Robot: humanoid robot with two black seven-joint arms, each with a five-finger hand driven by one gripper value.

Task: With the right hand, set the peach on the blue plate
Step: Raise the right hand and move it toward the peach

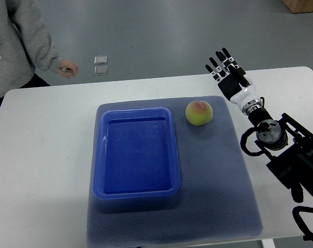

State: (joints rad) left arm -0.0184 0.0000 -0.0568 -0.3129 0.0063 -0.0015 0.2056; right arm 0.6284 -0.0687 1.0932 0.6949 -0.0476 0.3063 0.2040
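While the right hand (226,70) hovers with fingers spread and empty over the far right of the bench (42,155), the peach (199,112) lies to its left and nearer, on the grey mat (213,181) just right of the blue plate (137,192).

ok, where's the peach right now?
In the top view the peach sits on the grey mat, just off the blue plate's far right corner, with the open right hand beyond it to the right, not touching.
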